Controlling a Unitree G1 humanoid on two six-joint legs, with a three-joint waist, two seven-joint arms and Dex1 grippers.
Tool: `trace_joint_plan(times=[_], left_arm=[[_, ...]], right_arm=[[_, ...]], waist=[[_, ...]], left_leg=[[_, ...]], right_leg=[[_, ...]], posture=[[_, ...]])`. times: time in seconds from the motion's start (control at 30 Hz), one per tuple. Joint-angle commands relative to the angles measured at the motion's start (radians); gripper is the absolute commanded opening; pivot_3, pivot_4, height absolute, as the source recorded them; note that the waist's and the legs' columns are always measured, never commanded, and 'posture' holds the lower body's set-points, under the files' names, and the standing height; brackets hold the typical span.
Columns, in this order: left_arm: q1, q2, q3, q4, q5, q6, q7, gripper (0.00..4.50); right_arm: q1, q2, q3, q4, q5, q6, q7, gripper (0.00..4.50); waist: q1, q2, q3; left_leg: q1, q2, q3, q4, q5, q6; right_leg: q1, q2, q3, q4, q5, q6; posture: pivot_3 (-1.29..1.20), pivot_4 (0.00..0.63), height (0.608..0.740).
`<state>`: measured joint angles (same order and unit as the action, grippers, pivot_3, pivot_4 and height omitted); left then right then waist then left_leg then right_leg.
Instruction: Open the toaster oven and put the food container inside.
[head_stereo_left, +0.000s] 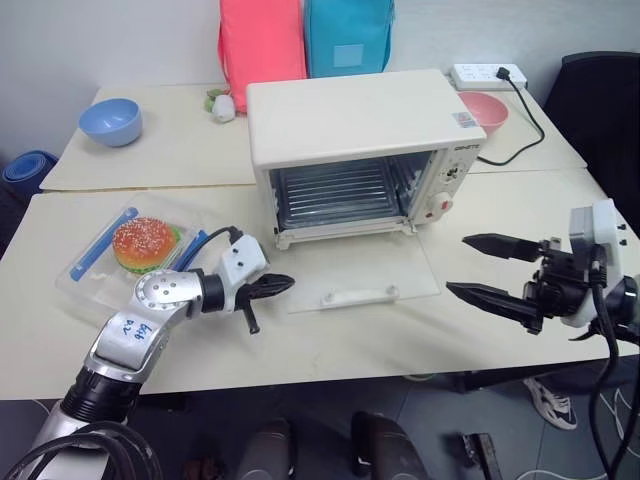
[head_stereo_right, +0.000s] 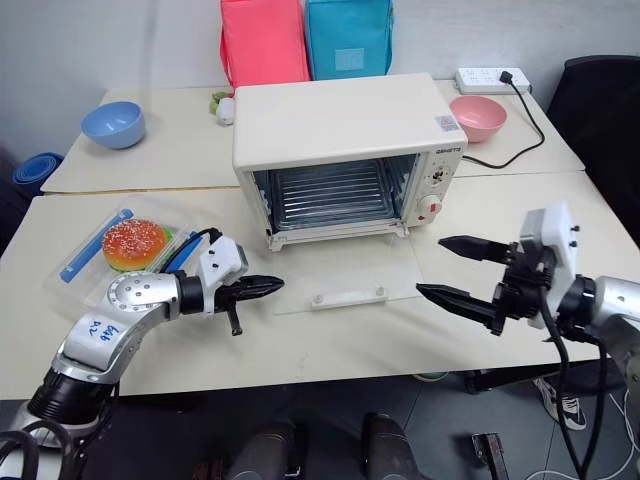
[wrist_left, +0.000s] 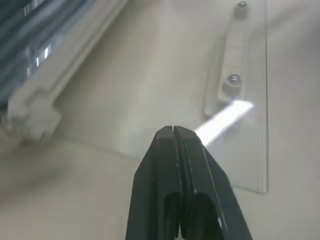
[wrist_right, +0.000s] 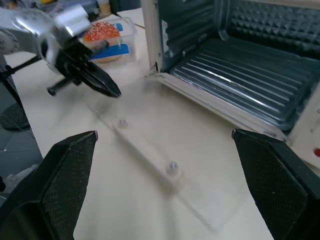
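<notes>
Tabletop toaster oven (head_stereo_left: 355, 125) bears small, unreadable dark lettering.

Two cream benches (head_stereo_left: 480, 330) stand pushed together, a seam running between them. On the far one, a round blue bowl (head_stereo_left: 111, 121) sits near the left corner, well apart from a pink bowl (head_stereo_left: 486, 108) towards the right. Between them lies a small white and green object (head_stereo_left: 219, 104), too small to make out. A pink bag (head_stereo_left: 262, 38) and a teal bag (head_stereo_left: 348, 34) stand upright side by side against the white wall. A white power strip (head_stereo_left: 489, 74) rests at the far right corner, with a black cable (head_stereo_left: 529, 125) curving from it across the bench. A dark chair (head_stereo_left: 600, 100) stands to the right, and a blue round thing (head_stereo_left: 28, 167) shows off the left edge.
</notes>
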<state>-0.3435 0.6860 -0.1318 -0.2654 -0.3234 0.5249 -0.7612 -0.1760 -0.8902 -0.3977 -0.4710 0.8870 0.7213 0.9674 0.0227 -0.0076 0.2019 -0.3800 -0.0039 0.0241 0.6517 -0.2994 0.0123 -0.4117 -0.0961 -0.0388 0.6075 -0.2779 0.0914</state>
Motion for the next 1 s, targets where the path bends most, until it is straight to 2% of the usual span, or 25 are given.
trace_joint_plan(times=[0.03, 0.17, 0.27, 0.3, 0.43, 0.5, 0.53, 0.57, 0.67, 0.73, 0.87, 1.0], left_arm=[[0.057, 0.003, 0.084, -0.088, -0.043, 0.069, 0.035, 0.03], [0.172, -0.043, 0.29, -0.262, -0.202, 0.197, 0.121, 0.86], [0.264, -0.098, 0.495, -0.418, -0.42, 0.291, 0.203, 1.74], [0.302, -0.117, 0.582, -0.463, -0.537, 0.303, 0.244, 2.02], [0.43, -0.131, 0.788, -0.549, -0.878, 0.307, 0.441, 3.27], [0.555, -0.145, 0.878, -0.595, -0.99, 0.271, 0.557, 3.87], [0.61, -0.152, 0.911, -0.615, -1.024, 0.253, 0.6, 4.25], [0.654, -0.16, 0.932, -0.633, -1.019, 0.242, 0.637, 4.41], [0.759, -0.215, 0.977, -0.632, -0.976, 0.204, 0.823, 4.46], [0.776, -0.243, 0.987, -0.602, -0.993, 0.172, 0.948, 4.46], [0.713, -0.323, 0.964, -0.535, -1.101, 0.062, 1.302, 4.46], [0.664, -0.327, 0.899, -0.523, -1.149, 0.012, 1.512, 4.46]], right_arm=[[-0.088, 0.016, 0.056, -0.018, 0.034, -0.006, -0.005, 4.5], [-0.155, 0.035, 0.138, 0.015, 0.014, -0.014, 0.017, 4.5], [-0.203, 0.054, 0.205, 0.059, -0.012, -0.031, 0.054, 4.5], [-0.227, 0.064, 0.231, 0.084, -0.022, -0.038, 0.072, 4.5], [-0.295, 0.091, 0.3, 0.161, -0.061, -0.065, 0.137, 4.5], [-0.336, 0.108, 0.339, 0.207, -0.088, -0.086, 0.178, 4.5], [-0.352, 0.114, 0.351, 0.224, -0.099, -0.094, 0.194, 4.5], [-0.365, 0.121, 0.36, 0.238, -0.105, -0.099, 0.207, 4.5], [-0.408, 0.145, 0.385, 0.283, -0.121, -0.11, 0.244, 4.5], [-0.428, 0.159, 0.396, 0.302, -0.13, -0.115, 0.262, 4.5], [-0.451, 0.183, 0.412, 0.328, -0.15, -0.124, 0.285, 4.5], [-0.445, 0.196, 0.413, 0.322, -0.156, -0.125, 0.284, 4.5]], waist=[[-0.002, 0.0, 0.0], [-0.004, 0.0, 0.0], [-0.003, 0.0, 0.0], [-0.003, 0.0, 0.0], [-0.003, 0.0, 0.0], [-0.003, 0.0, 0.0], [-0.003, 0.0, 0.0], [-0.006, 0.0, 0.0], [-0.008, 0.0, 0.0], [-0.005, 0.0, 0.0], [0.002, 0.0, 0.0], [0.001, -0.003, -0.001]], left_leg=[[-0.001, 0.0, 0.0, 0.0, 0.001, -0.002], [-0.007, 0.0, -0.001, 0.0, 0.001, -0.002], [-0.008, 0.0, -0.002, 0.002, 0.0, -0.002], [-0.008, 0.0, -0.002, 0.003, -0.001, -0.002], [-0.008, 0.0, -0.004, 0.006, -0.002, -0.001], [-0.007, 0.0, -0.005, 0.007, -0.003, 0.0], [-0.006, 0.0, -0.005, 0.007, -0.003, 0.001], [-0.006, 0.0, -0.005, 0.007, -0.003, 0.001], [-0.005, 0.0, -0.005, 0.007, -0.002, 0.001], [-0.005, 0.0, -0.005, 0.007, -0.002, 0.001], [-0.005, 0.0, -0.007, 0.007, 0.0, 0.001], [-0.006, 0.0, -0.007, 0.007, -0.001, 0.001]], right_leg=[[-0.001, 0.0, 0.0, 0.0, 0.0, 0.0], [-0.004, 0.0, -0.002, 0.0, 0.0, 0.0], [-0.004, -0.001, -0.004, -0.001, 0.0, 0.0], [-0.004, -0.001, -0.003, -0.002, 0.0, 0.0], [-0.002, -0.002, -0.005, -0.003, 0.0, 0.0], [-0.001, -0.002, -0.005, -0.003, 0.0, 0.0], [0.0, -0.002, -0.005, -0.002, 0.0, 0.0], [0.0, -0.002, -0.005, -0.002, 0.0, 0.0], [0.0, -0.002, -0.005, -0.001, 0.0, -0.001], [0.0, -0.002, -0.006, 0.0, 0.001, -0.002], [0.0, -0.002, -0.007, 0.0, 0.0, -0.006], [0.0, -0.002, -0.007, -0.001, 0.002, -0.003]], posture=[[0.0, 0.15, 0.74], [0.0, 0.15, 0.74], [0.0, 0.15, 0.74], [0.0, 0.15, 0.74], [0.0, 0.15, 0.74], [0.0, 0.15, 0.74], [0.0, 0.15, 0.74], [0.0, 0.15, 0.74], [0.0, 0.15, 0.74], [0.0, 0.15, 0.74], [0.0, 0.15, 0.74], [0.0, 0.15, 0.74]])
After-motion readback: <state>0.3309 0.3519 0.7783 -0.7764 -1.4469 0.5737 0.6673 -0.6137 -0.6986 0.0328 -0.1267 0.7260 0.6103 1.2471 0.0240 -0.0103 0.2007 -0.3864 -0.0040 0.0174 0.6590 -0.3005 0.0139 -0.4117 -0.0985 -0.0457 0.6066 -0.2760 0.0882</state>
